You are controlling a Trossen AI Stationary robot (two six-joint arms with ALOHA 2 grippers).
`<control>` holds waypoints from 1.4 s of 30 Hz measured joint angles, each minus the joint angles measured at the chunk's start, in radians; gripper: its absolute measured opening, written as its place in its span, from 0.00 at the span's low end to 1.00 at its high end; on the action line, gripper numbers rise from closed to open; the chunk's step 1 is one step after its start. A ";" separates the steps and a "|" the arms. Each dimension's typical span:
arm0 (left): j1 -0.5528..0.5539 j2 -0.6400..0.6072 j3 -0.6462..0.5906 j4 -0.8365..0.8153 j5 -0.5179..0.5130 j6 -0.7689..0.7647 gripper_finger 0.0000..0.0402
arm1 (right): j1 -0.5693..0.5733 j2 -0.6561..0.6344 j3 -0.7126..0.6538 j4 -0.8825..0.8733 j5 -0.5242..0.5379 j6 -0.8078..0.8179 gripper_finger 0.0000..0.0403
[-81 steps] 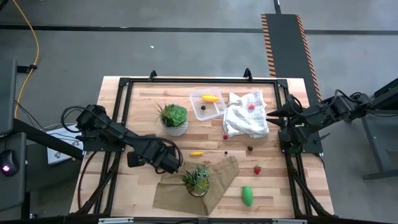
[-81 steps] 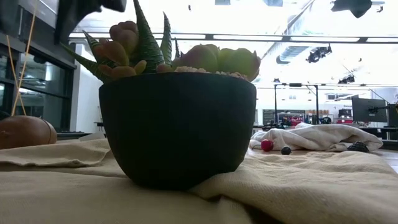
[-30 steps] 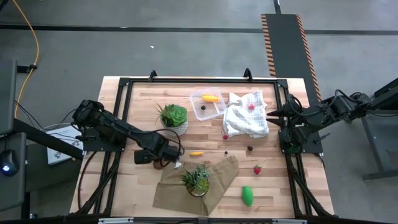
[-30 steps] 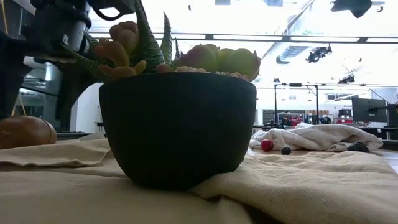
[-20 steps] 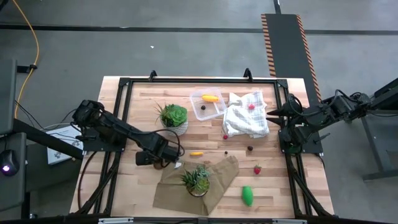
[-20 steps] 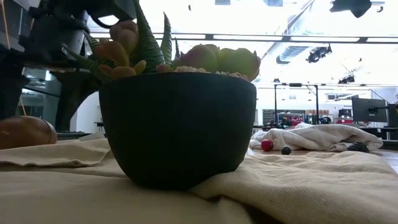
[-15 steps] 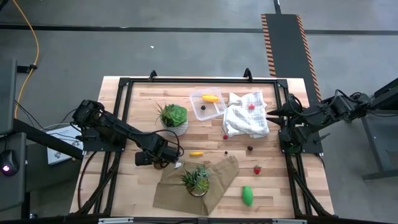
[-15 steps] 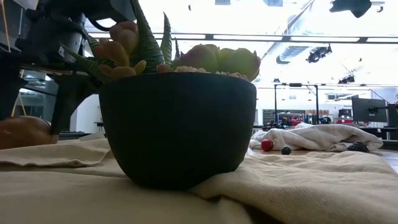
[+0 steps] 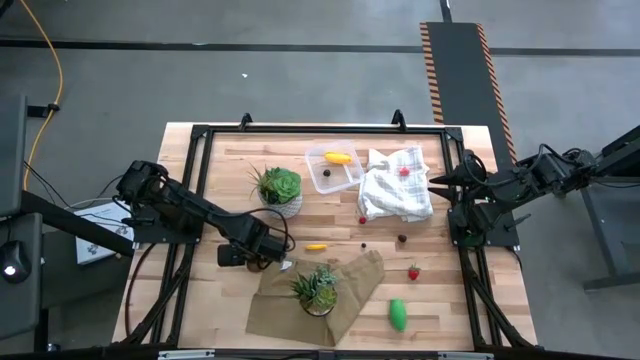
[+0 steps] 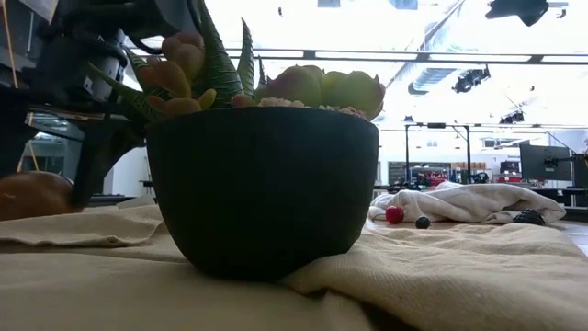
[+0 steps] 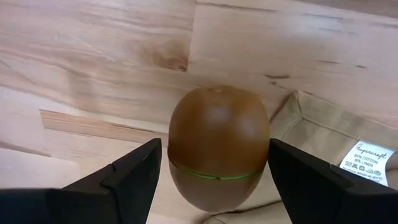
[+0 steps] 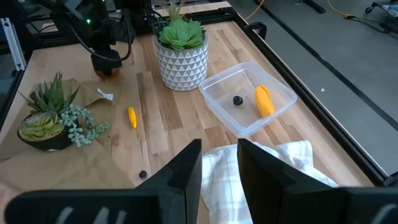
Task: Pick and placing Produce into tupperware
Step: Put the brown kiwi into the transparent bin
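wood table [image 9: 230, 165] | brown ball [image 11: 217, 148] upright, seam level | left gripper [image 11: 214, 171] fingers spread, straddling it

Even, soft overhead light on the table [image 9: 230, 170]; shadows faint. Low view: ceiling glare, the pot [image 10: 262, 188] backlit, perhaps slightly soft up close.

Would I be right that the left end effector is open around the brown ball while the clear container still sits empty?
Not quite: the clear container already holds a yellow piece and a tiny dark one, as the right wrist view shows. The left end effector is indeed open around the brown ball.
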 joint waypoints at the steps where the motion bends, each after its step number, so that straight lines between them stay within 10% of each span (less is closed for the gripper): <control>1: 0.000 0.000 -0.003 0.002 0.001 -0.002 0.70 | 0.000 0.000 0.000 0.000 0.000 0.003 0.23; 42: 0.000 0.000 -0.039 0.069 -0.025 0.000 0.62 | 0.000 0.000 0.000 0.000 0.002 0.030 0.23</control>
